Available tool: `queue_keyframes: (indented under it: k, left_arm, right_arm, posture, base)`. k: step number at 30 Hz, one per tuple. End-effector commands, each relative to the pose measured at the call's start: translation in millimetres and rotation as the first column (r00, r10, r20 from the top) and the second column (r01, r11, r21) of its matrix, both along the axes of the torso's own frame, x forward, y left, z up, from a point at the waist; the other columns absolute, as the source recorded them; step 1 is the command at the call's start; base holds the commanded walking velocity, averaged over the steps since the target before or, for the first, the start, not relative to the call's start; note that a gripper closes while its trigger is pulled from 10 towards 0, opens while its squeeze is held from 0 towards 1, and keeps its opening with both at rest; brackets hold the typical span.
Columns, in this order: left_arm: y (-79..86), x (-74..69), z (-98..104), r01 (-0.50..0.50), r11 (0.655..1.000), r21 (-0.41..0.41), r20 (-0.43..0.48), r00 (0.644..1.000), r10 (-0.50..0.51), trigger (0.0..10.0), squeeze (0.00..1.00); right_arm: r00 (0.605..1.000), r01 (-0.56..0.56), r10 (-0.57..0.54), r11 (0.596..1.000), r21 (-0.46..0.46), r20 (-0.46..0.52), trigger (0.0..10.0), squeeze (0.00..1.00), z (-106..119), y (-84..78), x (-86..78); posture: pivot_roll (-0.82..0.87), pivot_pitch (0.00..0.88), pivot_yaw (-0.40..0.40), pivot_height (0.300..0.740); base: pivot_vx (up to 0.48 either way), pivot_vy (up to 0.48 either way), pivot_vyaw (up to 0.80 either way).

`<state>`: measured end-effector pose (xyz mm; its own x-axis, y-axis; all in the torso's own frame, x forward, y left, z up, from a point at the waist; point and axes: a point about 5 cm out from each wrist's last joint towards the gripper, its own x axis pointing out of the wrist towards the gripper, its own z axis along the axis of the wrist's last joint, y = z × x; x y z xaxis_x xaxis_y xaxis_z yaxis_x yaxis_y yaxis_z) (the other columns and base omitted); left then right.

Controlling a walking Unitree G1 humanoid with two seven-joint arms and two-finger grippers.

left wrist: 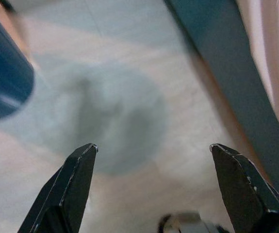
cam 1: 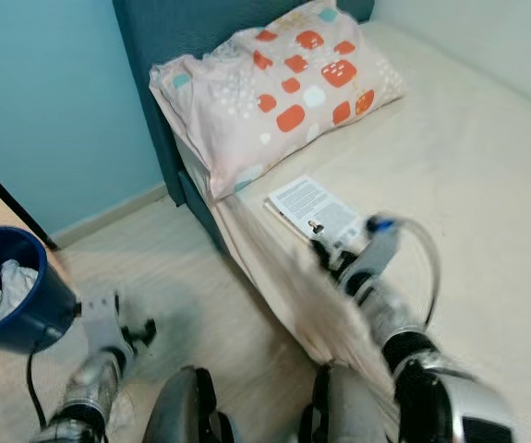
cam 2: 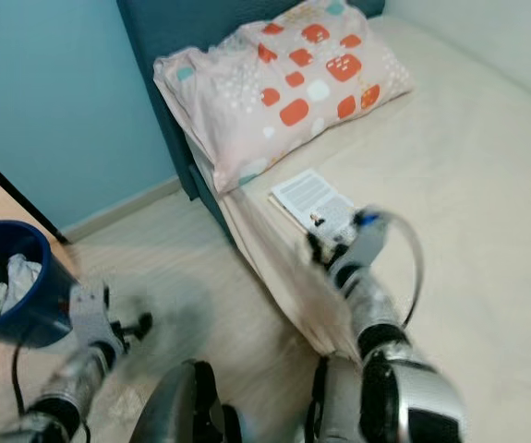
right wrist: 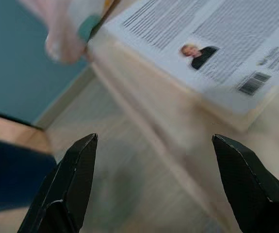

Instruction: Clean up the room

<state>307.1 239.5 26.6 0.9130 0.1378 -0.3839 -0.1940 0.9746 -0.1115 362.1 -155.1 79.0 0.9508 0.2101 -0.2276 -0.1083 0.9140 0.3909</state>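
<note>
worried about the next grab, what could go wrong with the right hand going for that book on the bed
The book lies flat near the mattress edge, so the open right hand may push it off onto the floor rather than grip it. A flat cover gives the fingers little to pinch, so they might snag the sheet instead. The views are blurred, so aim may be off.
</note>
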Motion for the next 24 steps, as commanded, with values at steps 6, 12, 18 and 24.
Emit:
queue_keyframes:
  k: [6,12,18,24]
  left_arm:
    - [-5.6,-21.4,-26.1,-0.005,1.0,-0.023,-0.099,0.995,0.002,10.0,0.0]
    - [-14.7,-53.0,-57.9,-0.017,0.999,-0.04,-0.243,0.97,0.006,10.0,0.0]
    - [-17.3,-71.6,-72.9,-0.027,0.999,-0.041,-0.32,0.947,0.012,10.0,0.0]
    - [-16.4,-125.3,-104.7,-0.071,0.997,-0.039,-0.487,0.872,0.043,10.0,0.0]
  right_arm:
    - [0.998,-0.032,0.023,0.988,-0.151,-0.064,10.0,0.0,-33.3,1.1,-23.6]
    - [0.975,-0.095,0.028,0.949,-0.299,-0.22,10.0,0.0,-71.3,-1.7,-53.3]
    - [0.946,-0.163,0.04,0.916,-0.367,-0.321,10.0,0.0,-94.1,-1.1,-74.9]
    - [0.877,-0.245,0.04,0.894,-0.375,-0.479,10.0,0.0,-131.9,0.1,-121.2]
  posture:
    - [-0.08,0.127,0.004,0.656]
    - [-0.09,0.112,-0.003,0.685]
    - [-0.08,0.114,-0.005,0.705]
    - [-0.08,0.099,-0.001,0.73]
  base:
    - [-0.059,0.0,0.0]
    - [0.0,0.0,0.0]
    - [0.0,0.0,0.0]
    - [0.0,0.0,0.0]
